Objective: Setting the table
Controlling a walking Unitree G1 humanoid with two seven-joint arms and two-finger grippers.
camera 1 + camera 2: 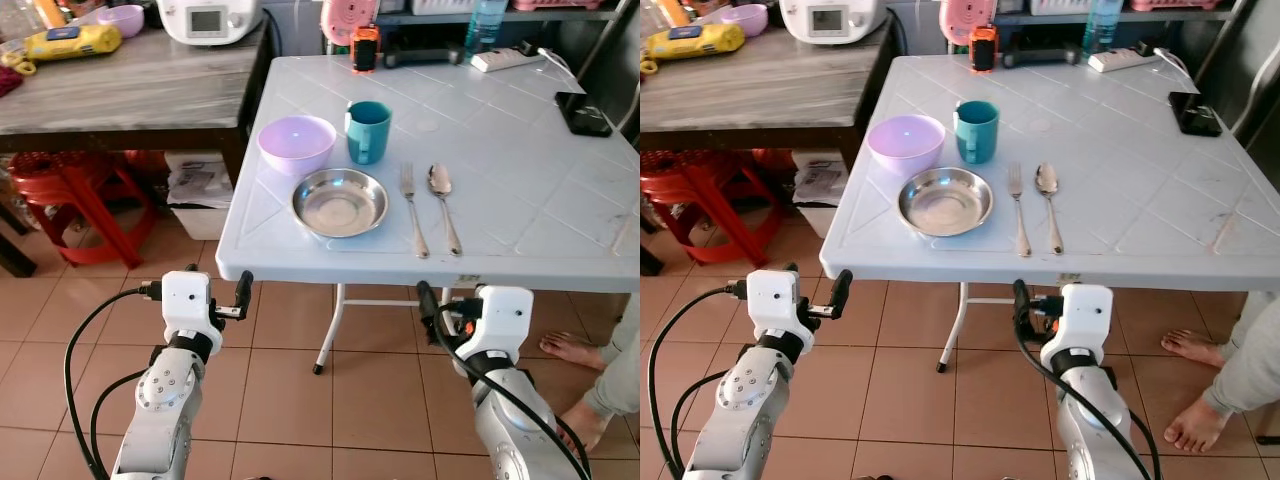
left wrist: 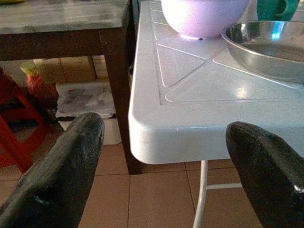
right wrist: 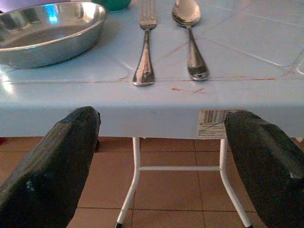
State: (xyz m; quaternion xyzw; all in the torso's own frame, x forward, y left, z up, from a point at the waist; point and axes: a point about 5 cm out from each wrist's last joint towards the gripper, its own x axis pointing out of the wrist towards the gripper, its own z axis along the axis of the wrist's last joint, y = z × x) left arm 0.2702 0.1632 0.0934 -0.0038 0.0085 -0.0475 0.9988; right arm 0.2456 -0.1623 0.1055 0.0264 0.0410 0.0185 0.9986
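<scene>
Far left I see a wooden counter carrying a yellow pouch, with a red stool beneath it. A phone lies far right, and a person's bare feet stand near right on the tiled floor.

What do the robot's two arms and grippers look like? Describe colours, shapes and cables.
Both arms are silver, rounded segments ending in a white, boxy wrist block. Black cables loop from each block down along the arm. The left gripper and right gripper each carry two long black fingers, thick, matte and round-tipped in the wrist views. Small black fittings sit on the blocks; no markings are readable.
</scene>
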